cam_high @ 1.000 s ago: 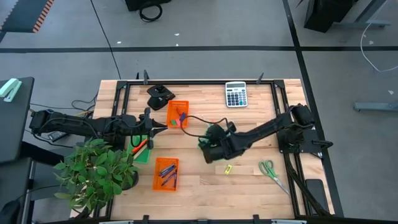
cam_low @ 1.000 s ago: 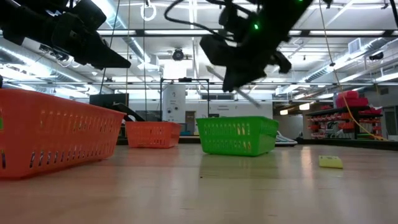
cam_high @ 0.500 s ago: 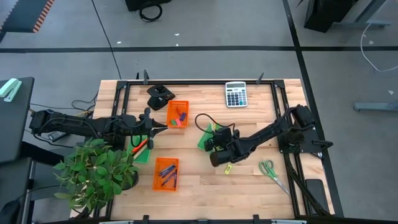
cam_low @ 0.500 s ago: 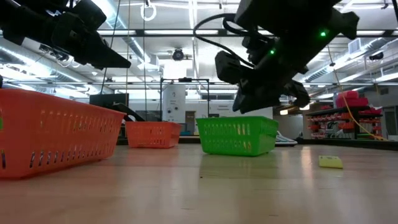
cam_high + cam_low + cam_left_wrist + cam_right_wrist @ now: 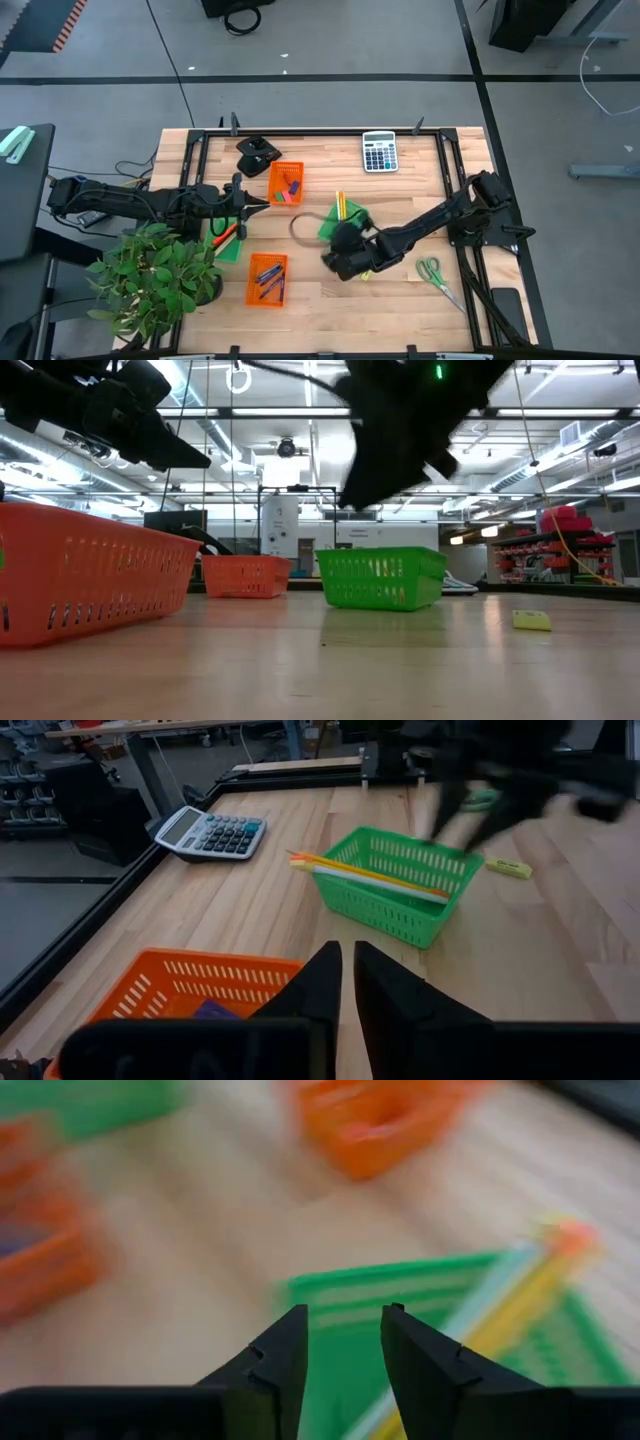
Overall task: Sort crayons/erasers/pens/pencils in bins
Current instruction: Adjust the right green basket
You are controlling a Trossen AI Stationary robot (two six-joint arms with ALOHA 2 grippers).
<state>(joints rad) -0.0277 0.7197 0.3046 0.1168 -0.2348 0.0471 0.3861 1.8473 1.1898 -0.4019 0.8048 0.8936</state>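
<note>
My right gripper (image 5: pixel 336 258) stands open and empty over the bare table, just on the near side of a green bin (image 5: pixel 330 225). Several yellow pencils (image 5: pixel 340 206) lie in that bin (image 5: pixel 400 885), their ends over its rim. A small yellow eraser (image 5: pixel 367 272) lies on the table beside the gripper. In the right wrist view the fingers (image 5: pixel 343 1335) face the green bin (image 5: pixel 420 1300). My left gripper (image 5: pixel 258 205) waits shut and empty at the left, just beside the near left corner of the far orange bin (image 5: pixel 286 184).
A near orange bin (image 5: pixel 267 279) holds pens. A second green bin (image 5: pixel 230 247) with a red crayon sits half under a potted plant (image 5: pixel 155 275). A calculator (image 5: pixel 379 152) is at the far edge, and green-handled scissors (image 5: pixel 432 271) at the near right.
My right gripper has drawn back from over the green bin toward the table's near edge, sinking a little and turning. The pencils in the bin, covered by the arm before, now show. My left arm has kept still.
</note>
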